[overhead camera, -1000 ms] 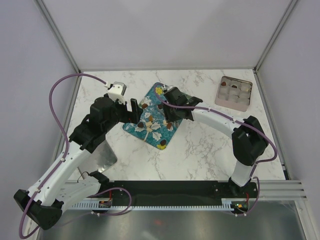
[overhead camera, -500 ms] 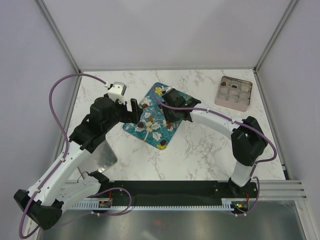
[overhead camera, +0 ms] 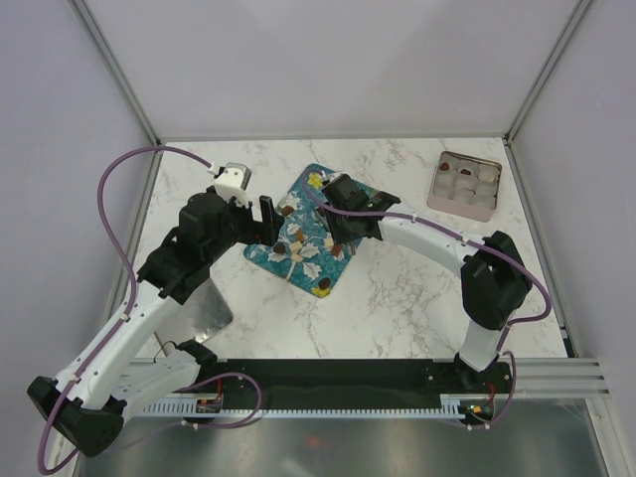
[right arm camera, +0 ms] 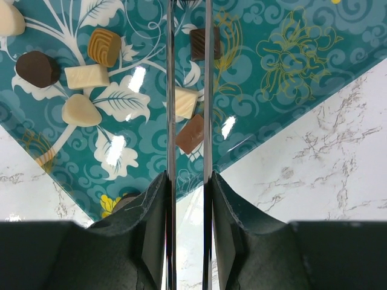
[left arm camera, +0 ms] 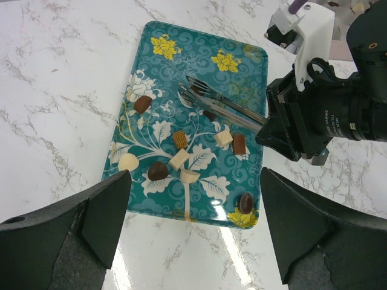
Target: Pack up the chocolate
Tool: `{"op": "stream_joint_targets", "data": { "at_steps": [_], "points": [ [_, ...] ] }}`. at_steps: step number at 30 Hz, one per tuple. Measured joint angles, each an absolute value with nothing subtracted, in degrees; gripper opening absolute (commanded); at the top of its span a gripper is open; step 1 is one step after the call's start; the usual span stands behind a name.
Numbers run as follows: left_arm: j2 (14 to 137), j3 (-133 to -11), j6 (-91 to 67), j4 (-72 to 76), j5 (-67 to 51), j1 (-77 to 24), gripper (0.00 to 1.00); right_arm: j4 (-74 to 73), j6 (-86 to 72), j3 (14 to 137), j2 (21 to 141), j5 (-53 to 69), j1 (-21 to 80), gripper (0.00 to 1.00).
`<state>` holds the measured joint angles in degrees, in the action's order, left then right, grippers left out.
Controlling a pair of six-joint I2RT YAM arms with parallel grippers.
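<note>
Right gripper (left arm camera: 188,86): holding metal tongs, their long thin prongs narrowly apart, nothing pinched between them, over the teal tray (left arm camera: 245,75). Left gripper (left arm camera: 193,181): fingers spread wide, empty, hanging at the tray's edge. Chocolates (left arm camera: 180,139) lie loose on the tray, about ten, most just beside or below the right prongs. In the right wrist view a dark square (right arm camera: 202,43), a white piece (right arm camera: 184,103) and a brown one (right arm camera: 191,134) line up in the gap. Risk: closing here could catch two at once or flick a neighbour across the glossy tray. A thin-prong grip may also drop a piece on the way to the tin (overhead camera: 463,212), well apart on that arm's right. Unclear — prong tips are cut off at the top of the right wrist view, height above the tray cannot be judged, and the tin's cells are too small to count.
</note>
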<state>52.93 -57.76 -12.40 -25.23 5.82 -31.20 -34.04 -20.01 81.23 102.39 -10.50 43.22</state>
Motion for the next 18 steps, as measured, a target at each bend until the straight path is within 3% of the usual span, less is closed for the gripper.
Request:
{"op": "stream_joint_targets", "data": {
  "at_steps": [8,18],
  "points": [
    [52.93,-57.76,-12.40,-25.23,5.82,-31.20,0.95,-35.81,-19.14,81.76,100.44,-10.41,39.18,0.36],
    [52.93,-57.76,-12.40,-25.23,5.80,-31.20,0.95,-38.81,-17.72,81.76,90.85,-10.66,23.94,0.36]
  ]
}}
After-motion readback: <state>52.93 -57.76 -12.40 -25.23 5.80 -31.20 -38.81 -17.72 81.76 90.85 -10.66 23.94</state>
